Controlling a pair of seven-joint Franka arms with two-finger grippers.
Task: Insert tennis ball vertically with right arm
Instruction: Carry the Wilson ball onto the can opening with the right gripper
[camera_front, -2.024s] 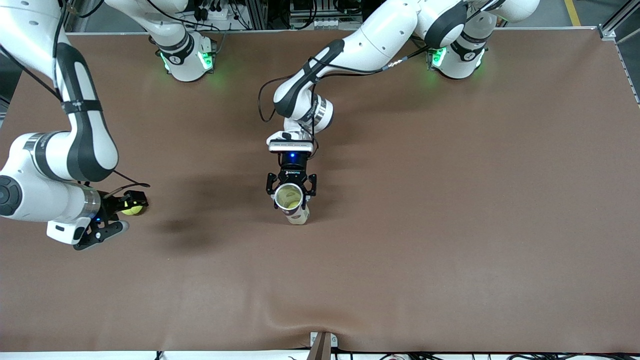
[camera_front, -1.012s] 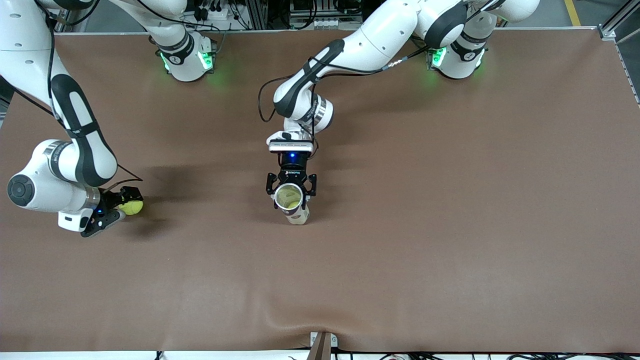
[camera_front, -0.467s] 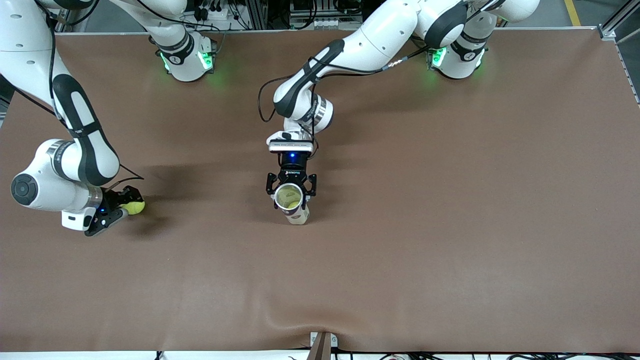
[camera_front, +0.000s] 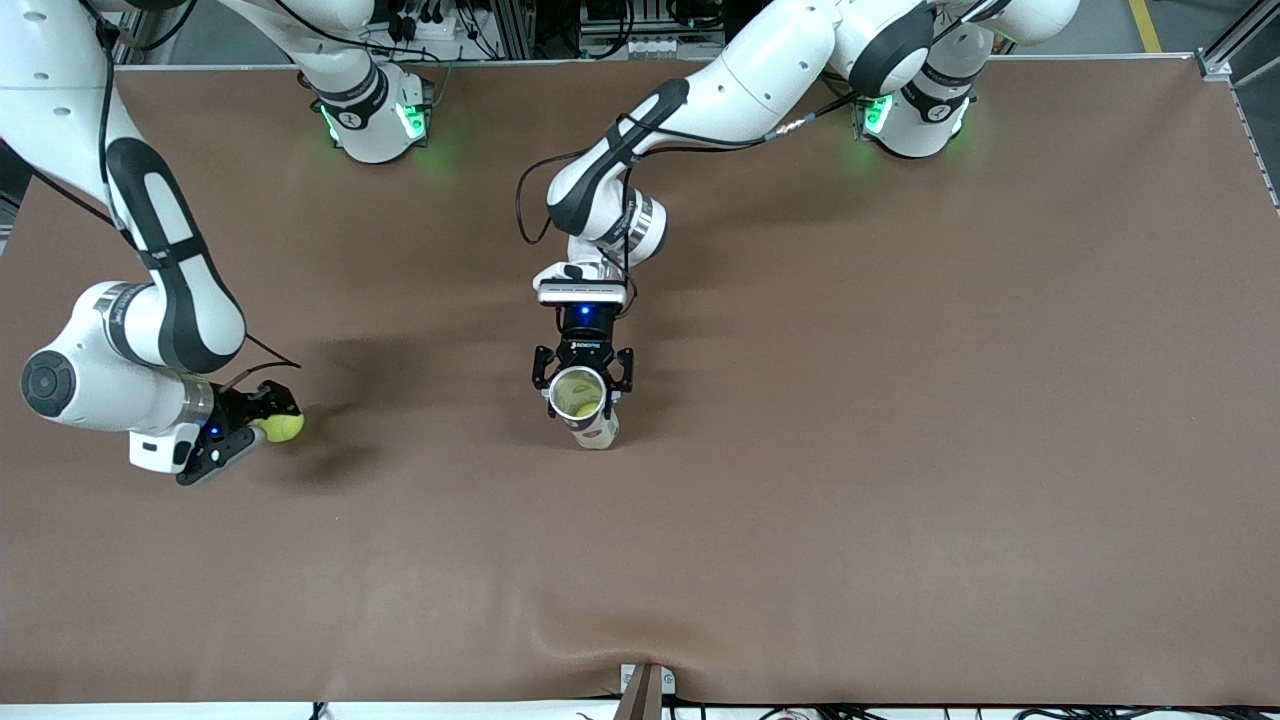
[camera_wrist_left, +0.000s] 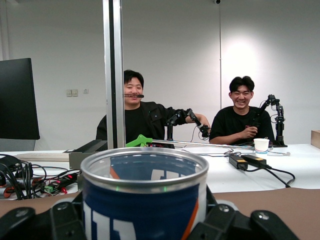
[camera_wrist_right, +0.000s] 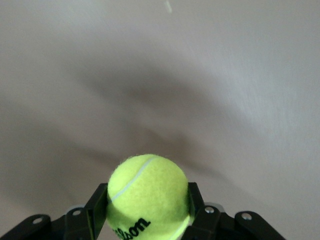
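1. Your right gripper (camera_front: 272, 421) pinches the tennis ball (camera_front: 283, 427) between its fingers (camera_wrist_right: 95, 210), low over the brown table (camera_front: 900, 450) at the right arm's end
2. Your left gripper (camera_front: 583, 385) clamps the open can (camera_front: 584, 400) near the table's middle, mouth up, its base on the table
3. In the left wrist view the can (camera_wrist_left: 145, 200) shows a blue label and a metal rim
4. Ball and can are well apart
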